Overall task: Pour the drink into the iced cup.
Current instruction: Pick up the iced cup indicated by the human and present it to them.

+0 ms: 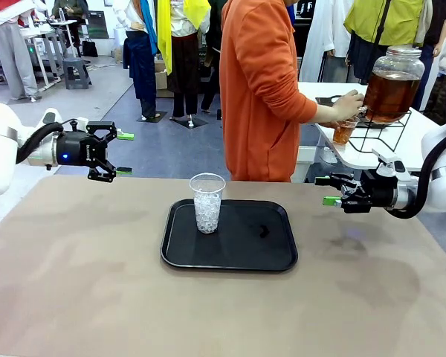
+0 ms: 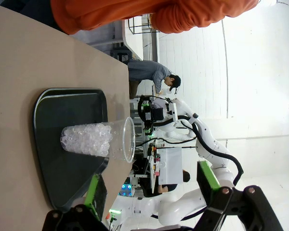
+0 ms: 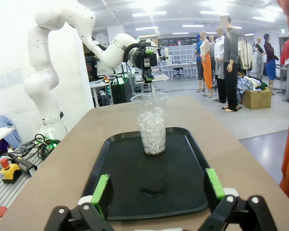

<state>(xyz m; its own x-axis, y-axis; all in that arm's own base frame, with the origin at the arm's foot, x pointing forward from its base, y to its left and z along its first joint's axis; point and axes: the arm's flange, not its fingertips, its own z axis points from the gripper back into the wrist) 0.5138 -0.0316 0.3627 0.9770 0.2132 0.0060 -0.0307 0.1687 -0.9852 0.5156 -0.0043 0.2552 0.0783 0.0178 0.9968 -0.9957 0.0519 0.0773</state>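
- Fingers [image 1: 125, 136] of left gripper [image 1: 124, 153] spread wide, nothing btw them; it hangs above the table's [image 1: 74, 282] left side, pointing toward the middle.
- right gripper [image 1: 325, 190] likewise spread and empty, low over the table's right side, facing the left one.
- iced cup [image 1: 207, 202]: clear plastic, upright, ice approx. three quarters of the way up, on left part of black tray [image 1: 275, 249] at table centre. Sits btw the two grippers, well apart from both.
- Right wrist view: cup [image 3: 152, 125] straight ahead beyond the green pads [image 3: 102, 192], at tray's [image 3: 183, 163] far end; no contact.
- Left wrist view: cup [image 2: 98, 140] ahead of the pads [image 2: 207, 175], off to one side; no contact.
- drink [image 1: 388, 97]: amber, in lidded glass jar [image 1: 395, 58] on a wire stand on a white side table [image 1: 424, 145], behind the right gripper, well apart from it.
- Person in orange top [image 1: 260, 89] has a hand [image 1: 348, 105] at the jar's base; a small cup [image 1: 344, 132] w/ amber liquid is just below it.
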